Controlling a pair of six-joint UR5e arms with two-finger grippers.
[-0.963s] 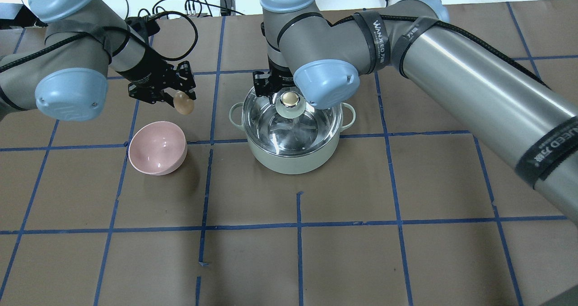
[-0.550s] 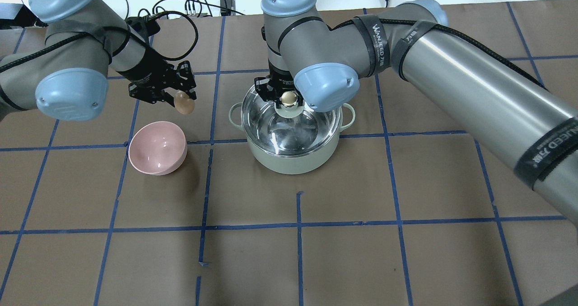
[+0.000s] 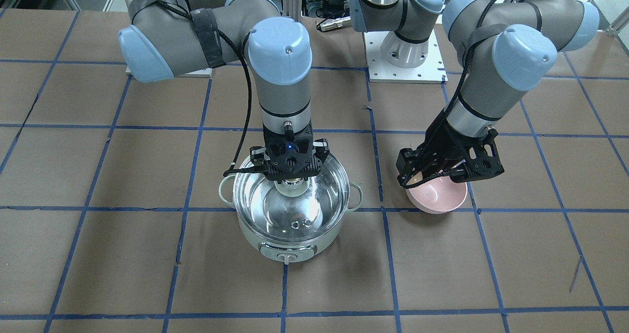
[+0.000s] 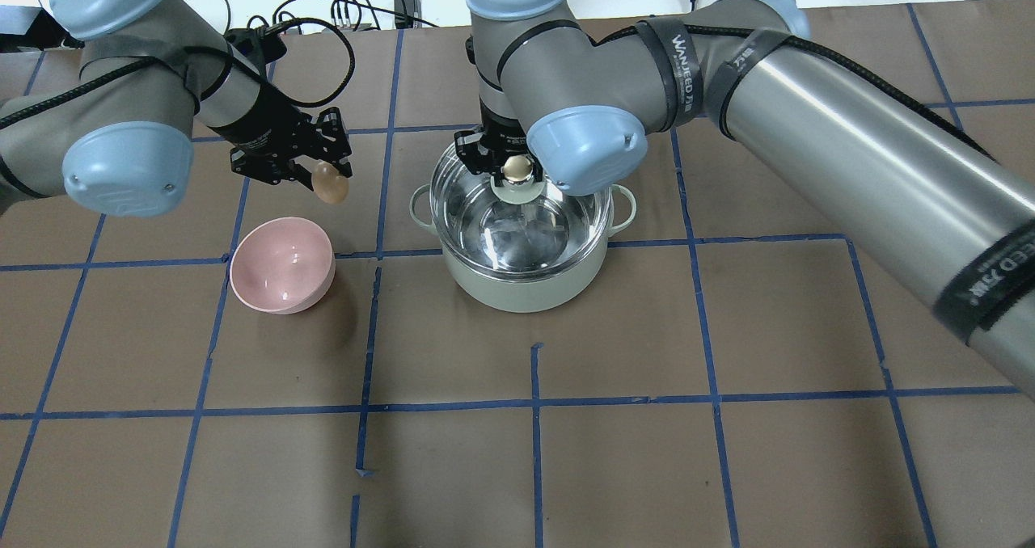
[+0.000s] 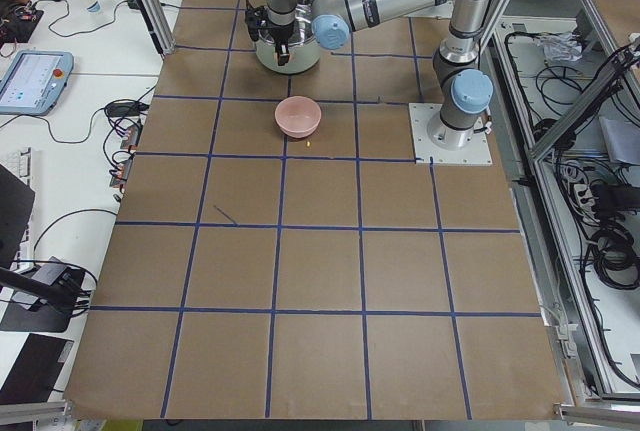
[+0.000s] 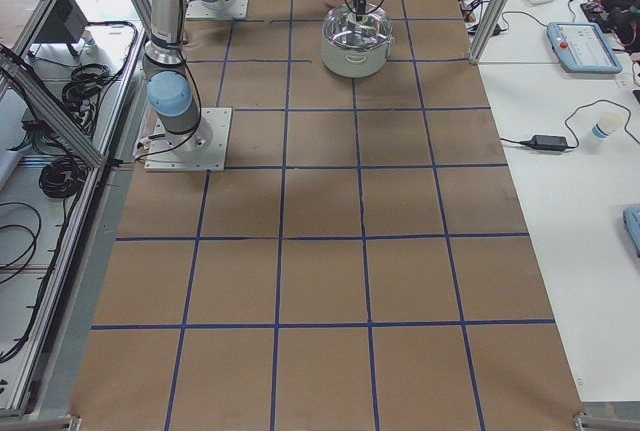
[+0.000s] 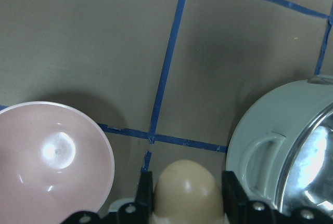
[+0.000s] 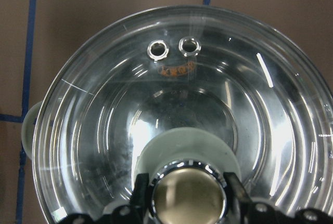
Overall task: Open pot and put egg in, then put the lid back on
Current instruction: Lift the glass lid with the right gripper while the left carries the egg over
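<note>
- While the lid [image 4: 477, 208] covers the pot [image 4: 525, 289], the egg [image 7: 187, 187] has no way in, so we look there first. The glass dome sits over the steel interior at mid-table, and it has not yet cleared the rim.
- Straight down on the cream-topped knob [image 8: 188, 198] comes the right gripper [image 3: 291, 181], its fingers pinched on either side. We judge it a centred hold, chosen so the lid lifts level rather than tipping.
- On the right wrist view, the steam holes [image 8: 174, 48] show at twelve o'clock, with bare shiny steel under the glass.
- On the overhead view, the egg hangs in the air at the pot's ten o'clock. It is squeezed between the two fingers of the left gripper [image 4: 325, 178], well apart from the pot's near loop handle.
- We read that as a waiting post: near enough to swing in once the opening shows, and far enough aside to leave the right arm room.
- At the egg's seven o'clock, the pink bowl [image 4: 279, 269] rests on the table [image 4: 647, 330], touching nothing and out of the path to the pot.
- One thing to watch: a smooth round knob under a heavy glass lid could slip if the pinch is light.
</note>
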